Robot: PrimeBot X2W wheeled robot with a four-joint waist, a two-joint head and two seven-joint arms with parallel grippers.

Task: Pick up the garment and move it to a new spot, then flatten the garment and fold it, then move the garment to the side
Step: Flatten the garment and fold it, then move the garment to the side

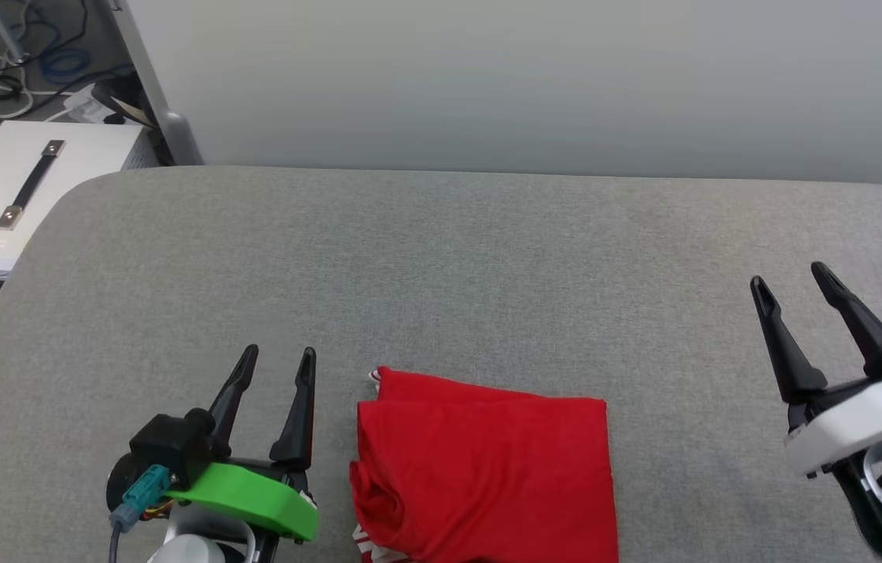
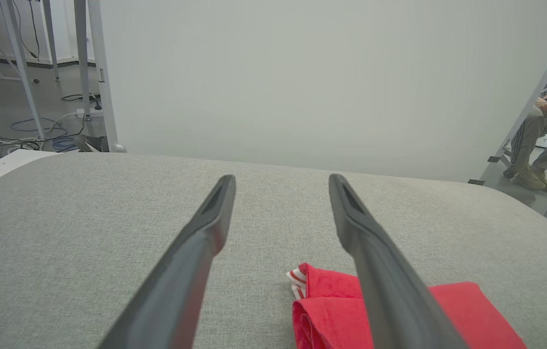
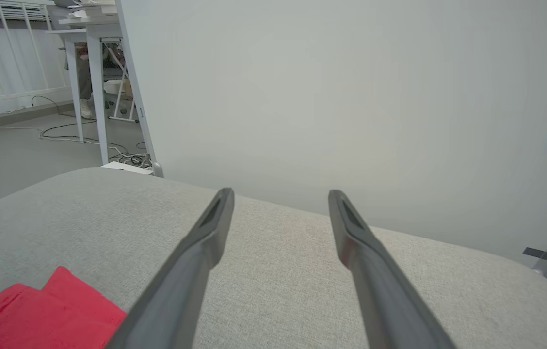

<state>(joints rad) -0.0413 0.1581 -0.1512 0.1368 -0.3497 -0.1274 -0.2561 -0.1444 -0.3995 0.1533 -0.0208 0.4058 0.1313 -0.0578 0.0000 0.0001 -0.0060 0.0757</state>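
Note:
The garment (image 1: 488, 469) is a red shirt folded into a compact rectangle at the near middle of the grey table (image 1: 441, 258), with a bit of red-white striped trim at its far-left corner. My left gripper (image 1: 281, 356) stands open just left of it, holding nothing. My right gripper (image 1: 789, 274) is open far off to the right, well apart from the shirt. In the left wrist view the garment (image 2: 331, 305) lies under the right finger; the gripper (image 2: 281, 180) is above the cloth-covered top. In the right wrist view the garment (image 3: 40, 315) sits at the lower left, away from the gripper (image 3: 281, 194).
A white case with a dark handle (image 1: 26, 188) stands off the table's left end, with cables on the floor behind. A pale wall panel (image 1: 535, 78) runs along the table's far edge. A seated person's legs (image 2: 540, 140) are past the table's right end.

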